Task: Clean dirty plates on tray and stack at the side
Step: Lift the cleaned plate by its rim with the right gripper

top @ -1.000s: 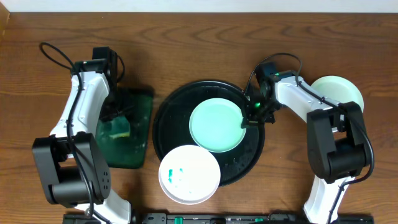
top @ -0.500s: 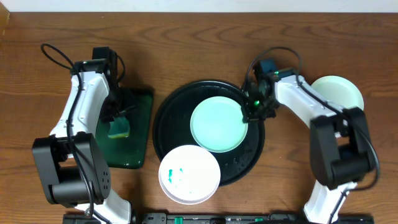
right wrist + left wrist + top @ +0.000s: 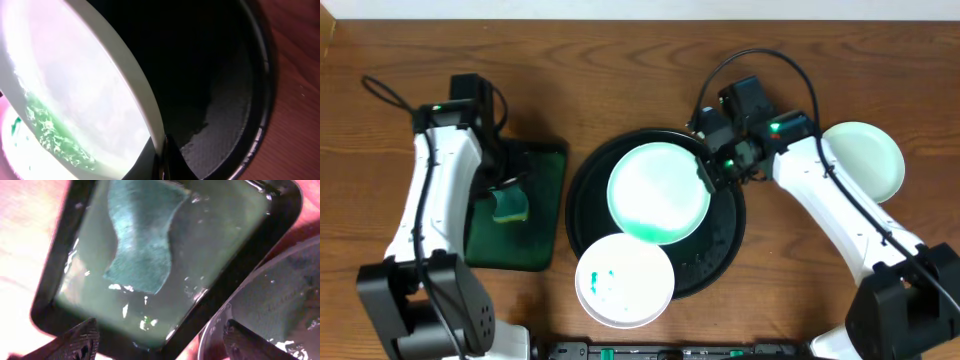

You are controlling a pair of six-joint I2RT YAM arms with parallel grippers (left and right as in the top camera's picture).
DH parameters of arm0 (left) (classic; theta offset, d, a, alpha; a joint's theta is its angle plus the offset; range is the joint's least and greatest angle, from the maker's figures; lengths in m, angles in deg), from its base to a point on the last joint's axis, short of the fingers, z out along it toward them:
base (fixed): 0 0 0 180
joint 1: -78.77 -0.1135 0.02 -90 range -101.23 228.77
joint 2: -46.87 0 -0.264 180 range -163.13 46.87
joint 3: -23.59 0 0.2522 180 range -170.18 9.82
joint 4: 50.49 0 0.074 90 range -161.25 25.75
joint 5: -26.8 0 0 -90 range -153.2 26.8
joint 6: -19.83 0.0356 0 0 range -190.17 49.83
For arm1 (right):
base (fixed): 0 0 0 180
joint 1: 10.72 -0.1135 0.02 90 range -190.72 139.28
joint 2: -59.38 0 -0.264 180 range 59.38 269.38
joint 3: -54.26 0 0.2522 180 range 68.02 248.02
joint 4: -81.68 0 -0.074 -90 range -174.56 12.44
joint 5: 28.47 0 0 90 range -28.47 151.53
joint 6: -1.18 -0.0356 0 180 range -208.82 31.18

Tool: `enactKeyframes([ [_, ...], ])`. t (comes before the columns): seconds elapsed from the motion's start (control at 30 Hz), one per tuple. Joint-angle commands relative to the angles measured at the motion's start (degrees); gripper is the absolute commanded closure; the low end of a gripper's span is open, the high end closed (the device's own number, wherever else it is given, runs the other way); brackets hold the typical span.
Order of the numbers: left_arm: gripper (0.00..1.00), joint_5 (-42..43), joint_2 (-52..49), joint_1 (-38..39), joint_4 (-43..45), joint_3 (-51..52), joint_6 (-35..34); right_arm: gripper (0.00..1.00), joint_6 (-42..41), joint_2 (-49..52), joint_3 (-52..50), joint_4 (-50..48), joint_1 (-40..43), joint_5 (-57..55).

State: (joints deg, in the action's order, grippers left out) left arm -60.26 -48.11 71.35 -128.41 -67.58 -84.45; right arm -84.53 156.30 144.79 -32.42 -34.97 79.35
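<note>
Plate (image 3: pixel 658 193), white, green-smeared lower edge

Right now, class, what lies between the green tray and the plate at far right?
In the overhead view: the black tray, with a plate the right gripper grips by its rim.
</note>
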Motion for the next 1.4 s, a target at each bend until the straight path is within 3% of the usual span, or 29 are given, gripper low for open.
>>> enactKeyframes([
  [0.0,0.17,3.28,1.03,-3.56,-1.53,-2.73,0.76,0.99,1.75,-1.14,0.92,0.39,-2.23,-1.92],
  [0.17,0.17,8.90,1.05,-8.02,-3.58,-2.86,1.62,0.99,0.33,-1.11,0.92,0.46,-3.19,-3.43],
  [0.8,0.16,8.90,1.05,-8.92,-4.28,-2.86,1.62,0.99,-3.43,-0.68,12.72,-0.07,-3.13,-19.91],
  [0.93,0.16,9.16,1.05,-8.92,-2.27,-2.86,2.80,0.99,-3.39,0.24,14.19,0.61,-3.13,-23.56],
  [1.03,0.16,13.86,1.05,-8.92,-0.04,-2.86,6.21,0.99,-2.91,1.03,14.19,1.25,-3.21,-26.34],
  [1.37,0.15,15.47,1.05,-8.92,0.39,-2.86,6.16,0.99,1.07,4.11,14.19,1.49,-7.74,-35.95],
])
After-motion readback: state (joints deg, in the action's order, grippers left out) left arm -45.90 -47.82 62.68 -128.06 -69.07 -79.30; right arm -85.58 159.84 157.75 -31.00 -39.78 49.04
